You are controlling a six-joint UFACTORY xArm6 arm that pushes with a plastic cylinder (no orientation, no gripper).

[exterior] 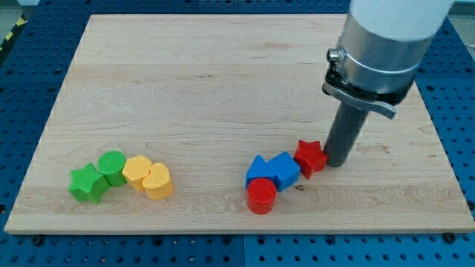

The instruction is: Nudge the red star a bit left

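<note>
Nearest, red cylinder [261,196] touches blue blocks [285,170] left of red star [310,156]; my tip [336,164] (no fingers) at star's right may push them too.

The surface [193,89] is pale, matt wood with fine grain. The red star [310,156] looks like ribbed matt plastic. The arm's collar [371,74] is brushed, shiny metal.

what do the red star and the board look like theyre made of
The red star looks like matte plastic, possibly 3D-printed: solid uniform colour, faint surface ridging. The board looks like light, unvarnished or satin wood: visible grain lines and plank seams. My tip stands just at the star's right.
</note>
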